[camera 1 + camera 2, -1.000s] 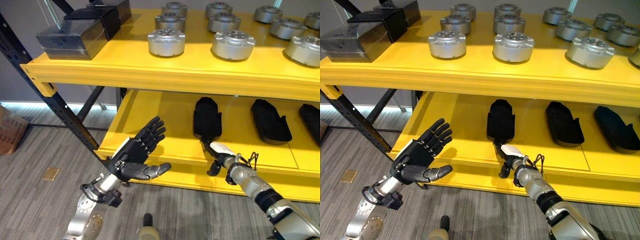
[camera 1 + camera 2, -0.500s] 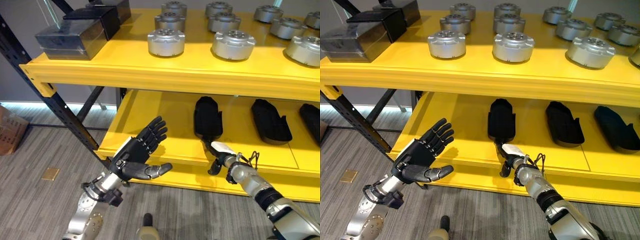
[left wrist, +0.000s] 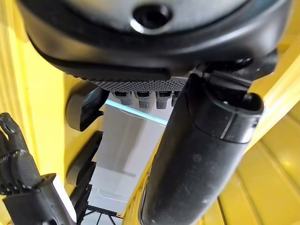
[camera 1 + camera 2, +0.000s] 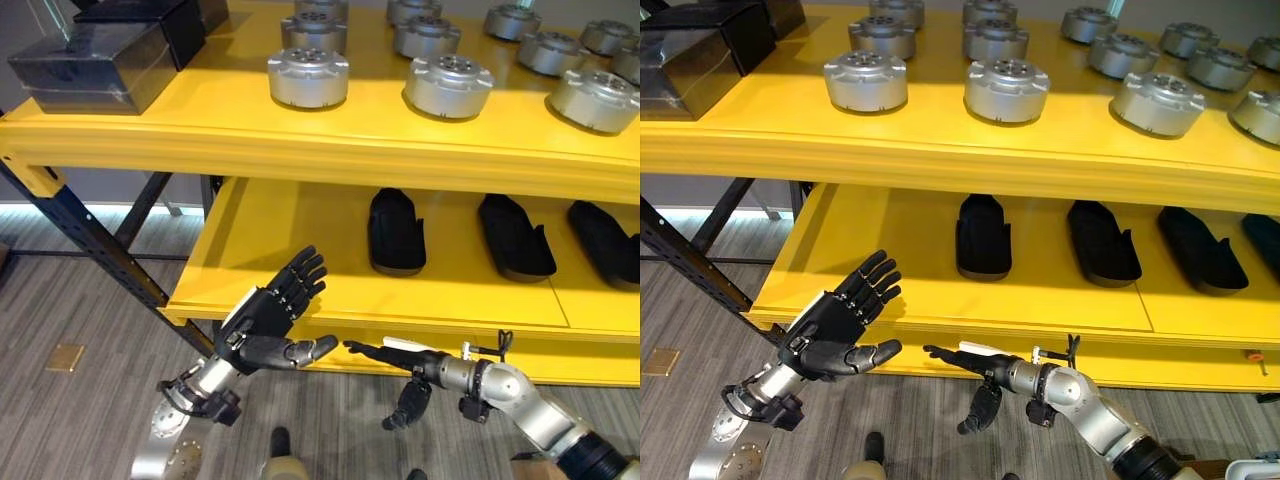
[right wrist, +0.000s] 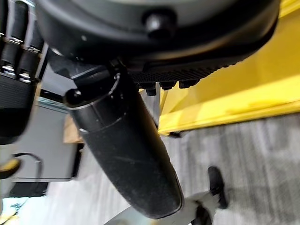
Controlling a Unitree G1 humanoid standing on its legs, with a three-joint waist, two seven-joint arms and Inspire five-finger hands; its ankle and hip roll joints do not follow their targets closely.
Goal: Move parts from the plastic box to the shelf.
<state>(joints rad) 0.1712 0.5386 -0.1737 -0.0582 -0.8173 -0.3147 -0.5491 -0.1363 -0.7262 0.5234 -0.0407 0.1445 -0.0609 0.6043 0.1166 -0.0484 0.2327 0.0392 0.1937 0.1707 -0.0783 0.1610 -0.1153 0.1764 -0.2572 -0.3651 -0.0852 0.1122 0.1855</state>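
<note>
At least four long black parts lie in a row on the lower yellow shelf (image 4: 300,290). My right hand (image 4: 412,368) hangs below and in front of that shelf's front edge, open and holding nothing, its thumb (image 5: 126,154) straight and pointing down. My left hand (image 4: 262,322) is raised before the shelf's front left edge, open with fingers spread, palm bare. The left wrist view shows its straight thumb (image 3: 201,154) and the black parts (image 3: 84,110) beyond it.
Several round silver parts (image 4: 308,77) stand on the upper yellow shelf (image 4: 330,150), with dark boxes (image 4: 85,65) at its left end. A dark perforated upright (image 4: 90,245) slants down the left side. Grey floor (image 4: 70,300) lies below.
My right hand has moved away from the leftmost black part and is now off the lower shelf, below its front edge. The camera has shifted. The left hand has barely moved.
</note>
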